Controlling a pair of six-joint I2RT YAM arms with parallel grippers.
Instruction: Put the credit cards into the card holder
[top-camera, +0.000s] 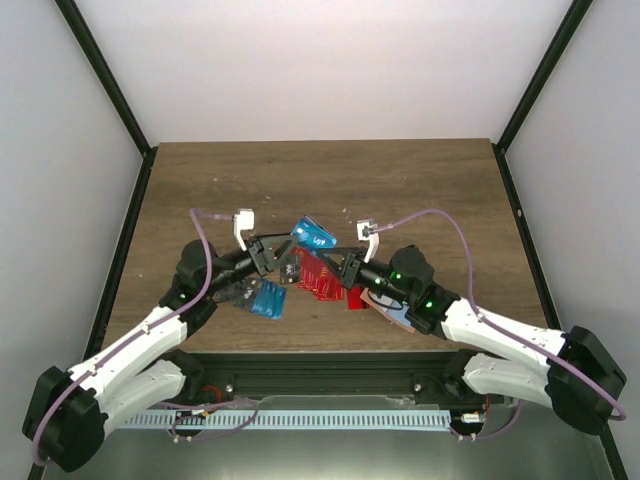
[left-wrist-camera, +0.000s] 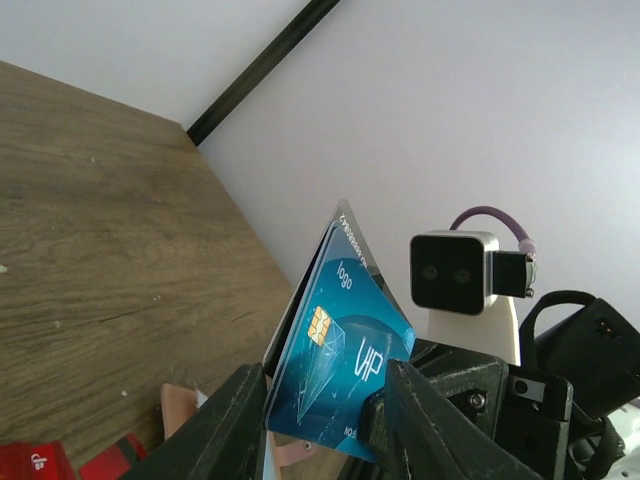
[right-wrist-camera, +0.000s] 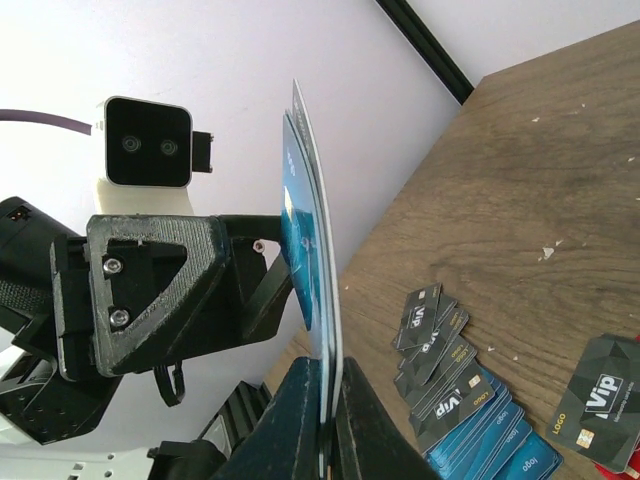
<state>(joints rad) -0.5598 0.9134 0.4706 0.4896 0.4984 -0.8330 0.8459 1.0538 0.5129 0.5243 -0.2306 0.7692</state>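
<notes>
A thin stack of blue credit cards (top-camera: 312, 236) is held up off the table between my two grippers. My right gripper (right-wrist-camera: 327, 372) is shut on the stack's lower edge, with the cards (right-wrist-camera: 308, 250) standing edge-on above its fingers. My left gripper (left-wrist-camera: 325, 368) is part open at the same cards (left-wrist-camera: 340, 350). Loose red cards (top-camera: 315, 275) lie on the table under the grippers. Blue cards (top-camera: 268, 298) and dark cards (top-camera: 235, 293) lie near the left arm. The tan-pink card holder (top-camera: 400, 312) lies partly under my right arm, mostly hidden.
The dark wood table (top-camera: 320, 180) stretches to the far edge behind the grippers. Black frame posts (top-camera: 105, 80) stand at the back corners. In the right wrist view, fanned dark cards (right-wrist-camera: 440, 350), blue cards (right-wrist-camera: 500, 445) and a single dark card (right-wrist-camera: 600, 385) lie below.
</notes>
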